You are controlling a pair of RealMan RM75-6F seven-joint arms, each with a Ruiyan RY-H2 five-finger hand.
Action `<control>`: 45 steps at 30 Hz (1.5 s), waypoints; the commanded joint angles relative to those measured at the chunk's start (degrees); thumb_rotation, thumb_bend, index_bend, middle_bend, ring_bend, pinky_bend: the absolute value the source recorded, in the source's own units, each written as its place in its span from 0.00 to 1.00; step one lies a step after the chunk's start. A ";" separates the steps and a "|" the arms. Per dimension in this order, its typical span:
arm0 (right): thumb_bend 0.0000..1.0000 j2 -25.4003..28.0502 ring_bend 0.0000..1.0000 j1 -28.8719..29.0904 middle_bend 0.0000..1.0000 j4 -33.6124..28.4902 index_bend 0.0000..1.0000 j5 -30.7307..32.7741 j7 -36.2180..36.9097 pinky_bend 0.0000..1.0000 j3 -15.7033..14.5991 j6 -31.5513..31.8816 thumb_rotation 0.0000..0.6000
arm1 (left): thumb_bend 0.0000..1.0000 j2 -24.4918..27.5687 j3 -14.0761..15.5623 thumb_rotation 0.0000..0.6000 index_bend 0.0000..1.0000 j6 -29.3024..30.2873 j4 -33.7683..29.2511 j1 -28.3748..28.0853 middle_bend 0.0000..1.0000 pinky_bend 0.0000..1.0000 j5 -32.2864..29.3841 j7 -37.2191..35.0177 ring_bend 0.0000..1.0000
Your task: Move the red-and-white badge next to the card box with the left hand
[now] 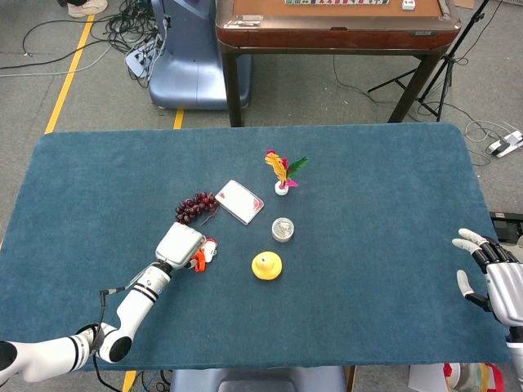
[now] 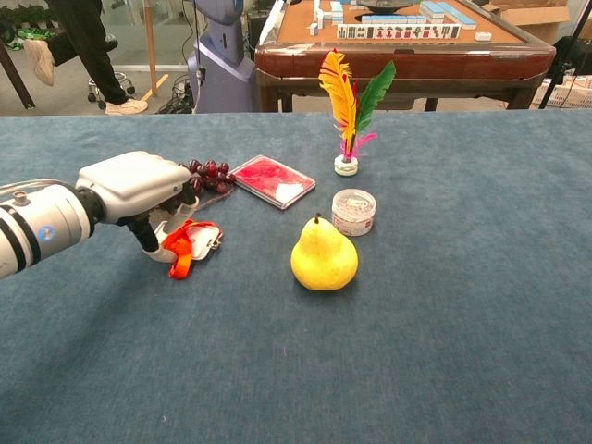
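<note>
Left of frame center, the left hand is at the red-and-white badge, its orange strap bunched, near the card box; right hand fingers spread.

Both views are bright and evenly lit from overhead. Shadows on the blue surface are soft and short, as under the pear. Focus is sharp, without glare.

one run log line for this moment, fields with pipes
left hand: at red-and-white badge with orange lanyard | badge: short of flat red-and-white card box, beside dark grape bunch | right hand: open, at table edge
</note>
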 commanded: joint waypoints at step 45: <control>0.47 0.29 0.16 -0.21 0.20 -0.21 0.27 0.32 0.47 0.36 -0.05 -0.17 1.00 | 0.00 -5.16 -3.16 1.00 0.77 0.86 2.84 -4.13 1.00 1.00 -2.46 3.87 1.00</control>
